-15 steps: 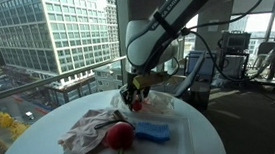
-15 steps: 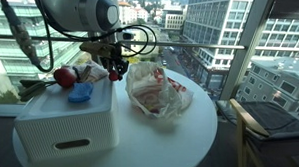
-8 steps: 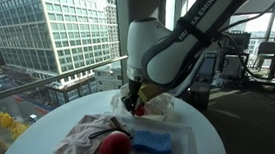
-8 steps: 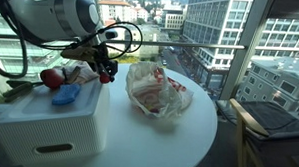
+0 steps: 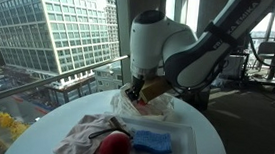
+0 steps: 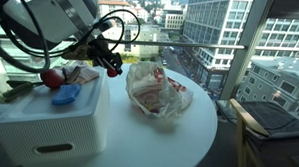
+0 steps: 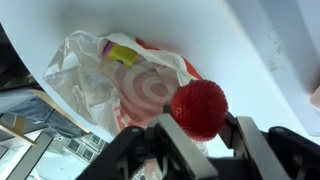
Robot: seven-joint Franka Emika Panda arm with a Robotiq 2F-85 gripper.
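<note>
Claw (image 7: 208, 125) clamped on small red bumpy ball (image 7: 198, 106), held between fingers near tips. Slip risk, likely: hold looks shallow, so if you jerk, ball could pop out, bounce off crumpled red-and-white plastic bag (image 7: 120, 85) just beyond claw, roll off round white table (image 6: 188, 135).

"FRANKA EMIKA" on the arm (just red rings on the bag (image 7: 118, 88))

The gripper (image 6: 112, 65) clamps a small red thing (image 6: 116, 70) beside a bag (image 6: 154, 89) on the table (image 6: 193, 140), near a box (image 6: 48, 125) bearing a sponge (image 6: 64, 93).
</note>
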